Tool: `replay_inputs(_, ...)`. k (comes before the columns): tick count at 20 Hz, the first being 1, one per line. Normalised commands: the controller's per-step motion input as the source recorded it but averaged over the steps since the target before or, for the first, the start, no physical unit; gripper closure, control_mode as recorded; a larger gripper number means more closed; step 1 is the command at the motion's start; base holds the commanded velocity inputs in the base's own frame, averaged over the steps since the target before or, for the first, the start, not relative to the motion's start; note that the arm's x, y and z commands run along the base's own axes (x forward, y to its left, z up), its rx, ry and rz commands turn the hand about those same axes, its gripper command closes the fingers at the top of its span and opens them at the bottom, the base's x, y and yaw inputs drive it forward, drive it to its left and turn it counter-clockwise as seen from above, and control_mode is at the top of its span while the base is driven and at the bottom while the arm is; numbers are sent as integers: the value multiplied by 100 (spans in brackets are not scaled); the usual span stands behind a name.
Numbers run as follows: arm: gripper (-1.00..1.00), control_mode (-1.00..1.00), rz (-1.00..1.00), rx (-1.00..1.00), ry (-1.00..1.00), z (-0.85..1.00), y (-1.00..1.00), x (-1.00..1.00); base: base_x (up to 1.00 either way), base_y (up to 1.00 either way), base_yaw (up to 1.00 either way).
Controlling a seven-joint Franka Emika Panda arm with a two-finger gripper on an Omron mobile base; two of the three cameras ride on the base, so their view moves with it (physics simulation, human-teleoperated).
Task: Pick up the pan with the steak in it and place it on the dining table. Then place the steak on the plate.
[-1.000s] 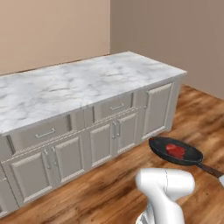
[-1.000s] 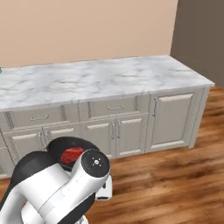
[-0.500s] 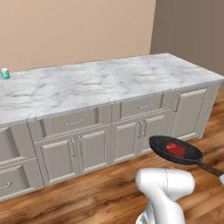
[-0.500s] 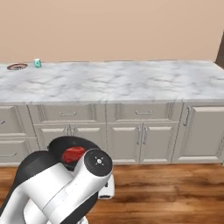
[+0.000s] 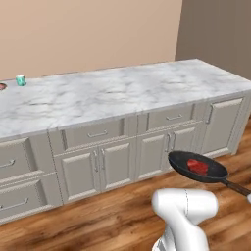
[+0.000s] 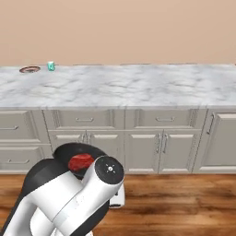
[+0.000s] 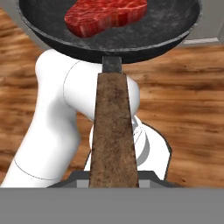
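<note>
Ahead of the hand (image 7: 113,178) we see a long marble counter (image 5: 112,95), white w/ grey veins, running left to right across the room. Under it, pale grey cabinets (image 6: 138,138): a row of drawers up top, paired doors below, all w/ slim metal pulls. Far off to the hand's left, near the back edge of the counter, a small teal cup (image 6: 51,66) stands upright. Well below the hand is a wood plank floor (image 7: 192,109), warm brown, meeting the cabinet base. Behind the counter a plain beige wall (image 6: 138,27); at the right end a darker brown-grey wall (image 5: 215,29) joins it at a corner.
</note>
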Motion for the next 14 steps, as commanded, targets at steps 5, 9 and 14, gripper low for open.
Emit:
replay_inputs(5, 100, 100, 0, 0, 0, 0, 0, 0, -6, 96, 4)
replay_inputs(9, 100, 100, 0, 0, 0, 0, 0, 0, -6, 100, 5)
replay_inputs(14, 100, 100, 0, 0, 0, 0, 0, 0, -5, 100, 6)
